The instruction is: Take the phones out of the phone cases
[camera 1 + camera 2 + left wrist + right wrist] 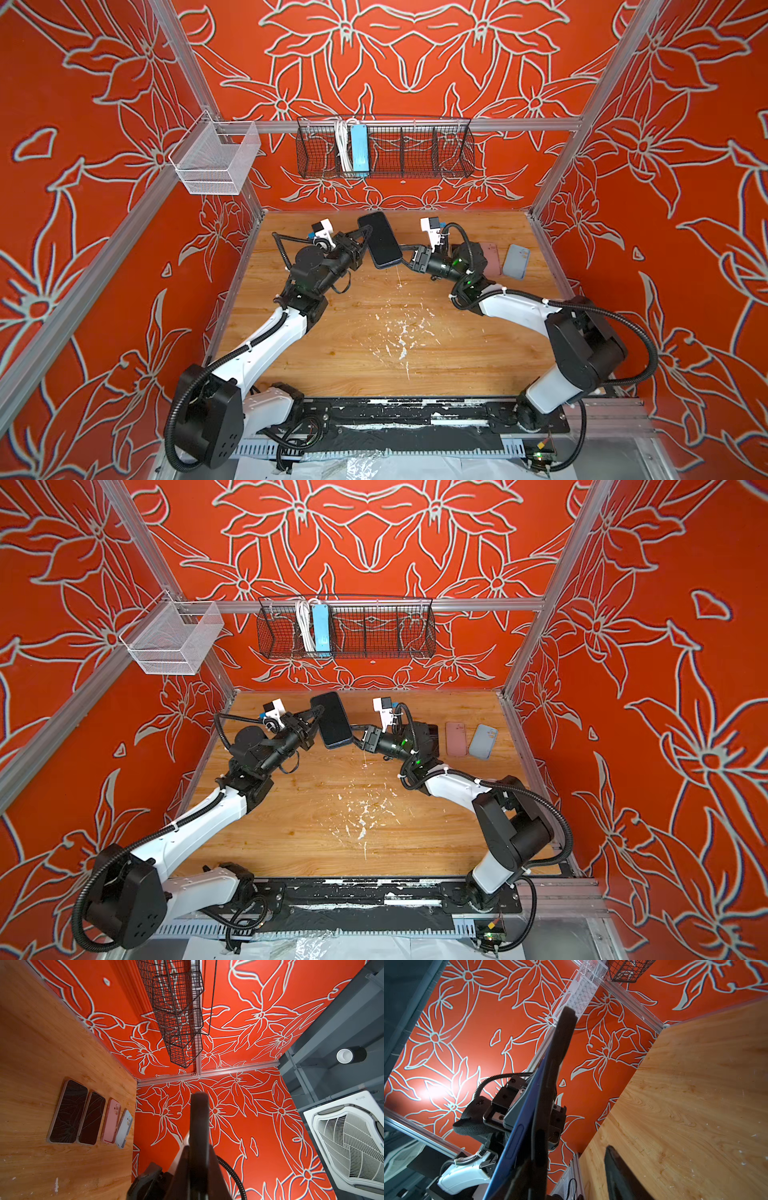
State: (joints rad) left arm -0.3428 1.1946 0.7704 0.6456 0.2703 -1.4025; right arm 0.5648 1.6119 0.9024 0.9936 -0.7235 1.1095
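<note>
A phone (380, 240) with a dark screen, in a dark blue phone case (519, 1132), hangs tilted above the far middle of the table; it shows in both top views (332, 720). My left gripper (365, 233) is shut on its left long edge, and in the left wrist view the phone's edge (199, 1118) sticks out from between the fingers (180, 1167). My right gripper (405, 254) is at the phone's near right corner, open. In the right wrist view one finger lies along the phone and the other fingertip (616, 1169) stands well apart from it.
A pink case (492, 259) and a pale blue case (516, 260) lie on the wooden table (374, 353) behind my right arm. In the left wrist view two bare phones (70, 1111) lie beside them. A black wire basket (384, 147) and a white mesh bin (214, 160) hang on the walls.
</note>
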